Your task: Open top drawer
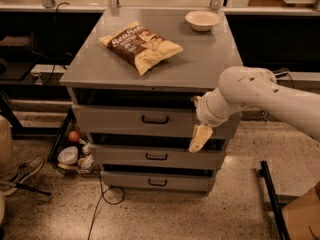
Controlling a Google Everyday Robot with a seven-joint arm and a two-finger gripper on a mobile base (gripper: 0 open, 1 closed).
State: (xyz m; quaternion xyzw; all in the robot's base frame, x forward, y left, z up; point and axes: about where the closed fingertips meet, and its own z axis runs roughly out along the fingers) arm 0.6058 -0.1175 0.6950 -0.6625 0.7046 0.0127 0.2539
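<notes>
The top drawer [125, 120] is the widest grey front of the cabinet, with a small black pull handle [155, 119] at its centre. A dark gap shows between its front and the cabinet top. My gripper [200, 138] hangs from the white arm [250, 96], which comes in from the right. It sits in front of the right part of the top drawer, at its lower edge, to the right of the handle and apart from it.
A chip bag [141, 45] and a white bowl [202, 20] lie on the cabinet top [90, 66]. Two narrower drawers [156, 156] sit below. Floor clutter [72, 151] and a cable [102, 199] lie at the left, a person's shoe [22, 169] farther left, a black bar [272, 204] at the right.
</notes>
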